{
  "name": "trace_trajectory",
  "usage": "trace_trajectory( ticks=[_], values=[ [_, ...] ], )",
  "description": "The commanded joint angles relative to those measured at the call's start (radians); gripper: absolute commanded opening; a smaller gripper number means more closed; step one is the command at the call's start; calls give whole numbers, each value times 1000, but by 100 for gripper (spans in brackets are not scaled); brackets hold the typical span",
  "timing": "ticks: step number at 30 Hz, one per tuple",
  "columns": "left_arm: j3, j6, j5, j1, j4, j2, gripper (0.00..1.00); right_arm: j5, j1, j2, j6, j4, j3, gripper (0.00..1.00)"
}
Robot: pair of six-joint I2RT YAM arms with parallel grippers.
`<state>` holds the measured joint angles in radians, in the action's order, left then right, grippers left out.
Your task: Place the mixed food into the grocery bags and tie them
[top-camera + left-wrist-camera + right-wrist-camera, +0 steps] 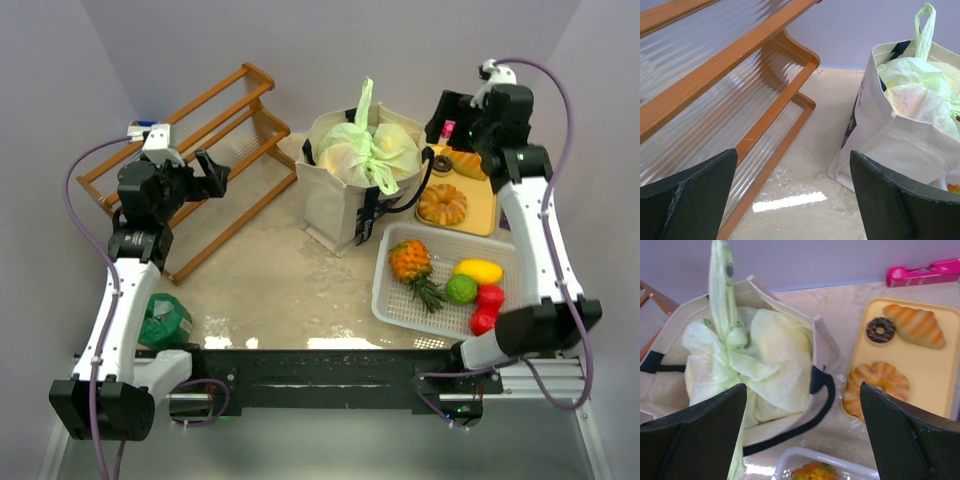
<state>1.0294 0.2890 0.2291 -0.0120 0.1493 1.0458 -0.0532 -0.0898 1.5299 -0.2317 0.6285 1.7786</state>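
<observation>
The beige canvas tote (335,205) stands upright at mid-table. The pale green plastic bag (375,150) sits inside it, its handles knotted and one loop sticking up. No snack packets show. My left gripper (215,173) is open and empty, in the air left of the tote beside the rack. In the left wrist view the gripper (793,160) faces bare table, with the tote (890,145) and green bag (910,85) at right. My right gripper (442,122) is open and empty, raised right of the tote. In the right wrist view the gripper (803,390) is above the tote's black strap (827,395), near the green bag (770,360).
A wooden rack (200,150) lies at back left. A yellow tray (480,205) with donuts and bread is right of the tote. A white mesh basket (400,300) holds a pineapple (412,262) and toy fruit. A dark green bundle (165,320) lies near left. A pink object (922,272) lies behind the tray.
</observation>
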Motion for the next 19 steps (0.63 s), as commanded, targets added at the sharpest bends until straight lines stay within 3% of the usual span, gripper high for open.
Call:
trace_trajectory(
  ticks=[1, 5, 8, 19],
  values=[
    [64, 16, -106, 3, 102, -91, 100, 131, -19, -262, -11, -171, -241, 99],
    [81, -30, -177, 3, 165, -147, 100, 220, -19, -489, 2, -358, -538, 99],
    [72, -42, -182, 3, 171, -181, 100, 260, -21, -589, 9, -427, -637, 99],
    [84, -13, -180, 3, 185, -202, 100, 263, -21, -643, 37, -406, -657, 99]
  ],
)
